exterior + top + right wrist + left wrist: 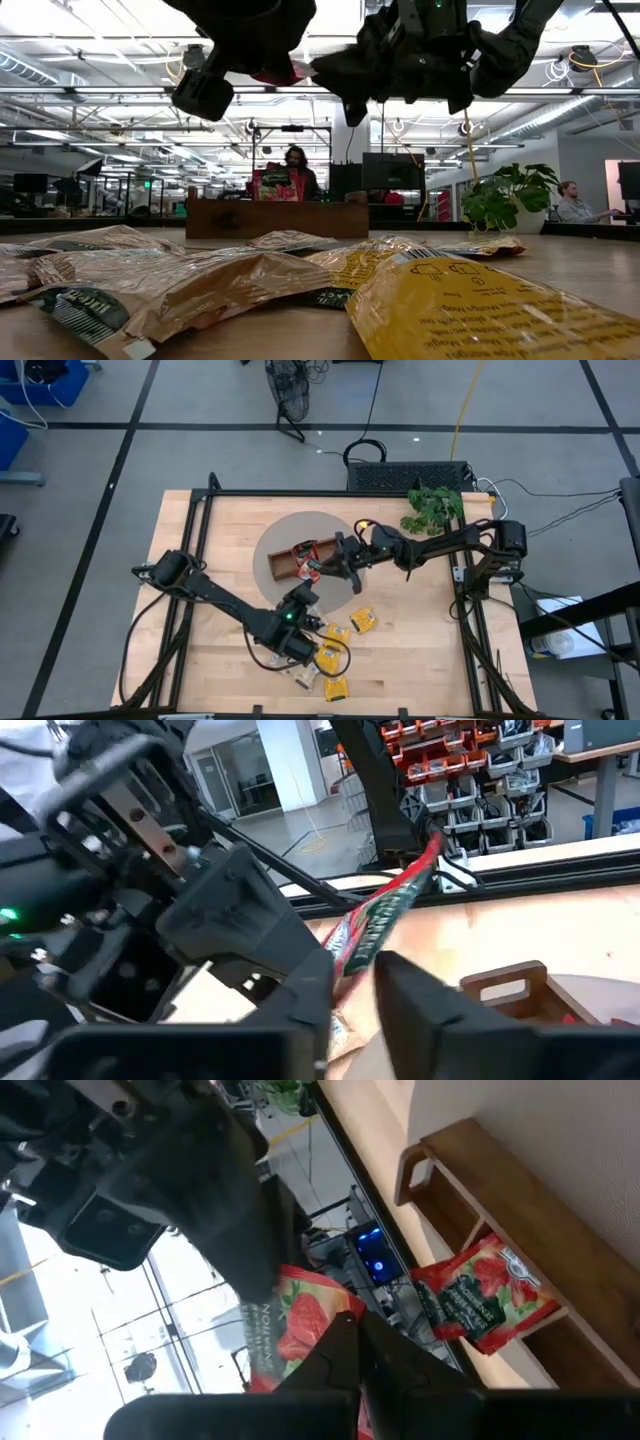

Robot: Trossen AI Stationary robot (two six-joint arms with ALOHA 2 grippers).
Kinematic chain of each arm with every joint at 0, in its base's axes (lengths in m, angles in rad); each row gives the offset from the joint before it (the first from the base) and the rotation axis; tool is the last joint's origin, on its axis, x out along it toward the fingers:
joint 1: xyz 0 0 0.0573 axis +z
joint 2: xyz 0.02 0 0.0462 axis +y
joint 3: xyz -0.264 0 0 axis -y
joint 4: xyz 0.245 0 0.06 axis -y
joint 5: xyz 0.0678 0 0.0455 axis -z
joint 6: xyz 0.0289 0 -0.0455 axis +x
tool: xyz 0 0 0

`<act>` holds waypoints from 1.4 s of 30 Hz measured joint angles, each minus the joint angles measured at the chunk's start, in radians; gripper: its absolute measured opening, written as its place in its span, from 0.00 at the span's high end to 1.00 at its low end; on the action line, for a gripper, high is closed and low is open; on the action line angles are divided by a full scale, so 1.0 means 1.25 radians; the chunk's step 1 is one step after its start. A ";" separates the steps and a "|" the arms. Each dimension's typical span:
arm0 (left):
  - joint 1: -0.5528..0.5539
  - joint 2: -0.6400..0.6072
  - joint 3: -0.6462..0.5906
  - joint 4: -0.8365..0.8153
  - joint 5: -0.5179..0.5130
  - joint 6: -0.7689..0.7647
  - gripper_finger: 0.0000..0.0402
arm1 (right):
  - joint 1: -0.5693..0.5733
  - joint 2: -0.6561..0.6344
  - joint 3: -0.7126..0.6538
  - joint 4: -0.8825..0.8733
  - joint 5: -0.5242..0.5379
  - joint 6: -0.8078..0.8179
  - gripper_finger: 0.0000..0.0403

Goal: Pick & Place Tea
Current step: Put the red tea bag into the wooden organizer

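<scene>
In the foreground of the low view, a heap of yellow and beige tea sachets (300, 275) is seen lying on the wooden counter (420, 650), near its front edge. Above them, a red sachet (295, 1325) is held in mid-air between both arms: the left end effector (350, 1330) is pressed together on one edge of it, and the right end effector (350, 975) is seen closing around the opposite edge (whether its pinch is firm yet cannot be told). The step in hand is judged to be a handover, and it would be done well if the left grip were kept until the right one is secure, then released without tugging the thin packet. Beyond, the wooden tray (295, 560) is set on a grey round mat (300, 525), with another red sachet (480, 1295) already standing in one compartment. Further back, a potted plant (432, 508) is placed at the counter's far corner, and an open workshop with seated people is seen behind
</scene>
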 joint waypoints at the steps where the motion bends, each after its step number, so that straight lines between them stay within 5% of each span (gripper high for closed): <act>1: 0.001 0.000 0.000 0.000 0.001 0.002 0.99 | 0.000 0.005 0.001 0.007 0.000 -0.006 0.93; 9: 0.006 -0.002 0.001 0.019 0.113 -0.163 0.93 | 0.008 0.004 0.002 0.019 0.007 -0.069 1.00; 17: 0.044 -0.073 0.003 0.074 0.531 -0.480 0.66 | 0.008 0.002 0.002 -0.017 0.150 -0.165 1.00; 20: 0.061 -0.121 0.001 0.105 0.660 -0.511 0.57 | 0.002 0.002 0.002 -0.027 0.183 -0.203 1.00; 23: 0.044 -0.186 -0.030 0.195 0.690 -0.450 0.51 | -0.005 0.003 0.002 -0.050 0.214 -0.261 1.00; 35: 0.048 -0.668 -0.526 0.786 0.707 -0.323 0.44 | -0.024 0.118 0.123 -0.223 0.231 -0.393 1.00; 42: 0.118 -0.837 -0.810 1.074 0.707 -0.377 0.44 | -0.024 0.186 0.162 -0.254 0.308 -0.474 1.00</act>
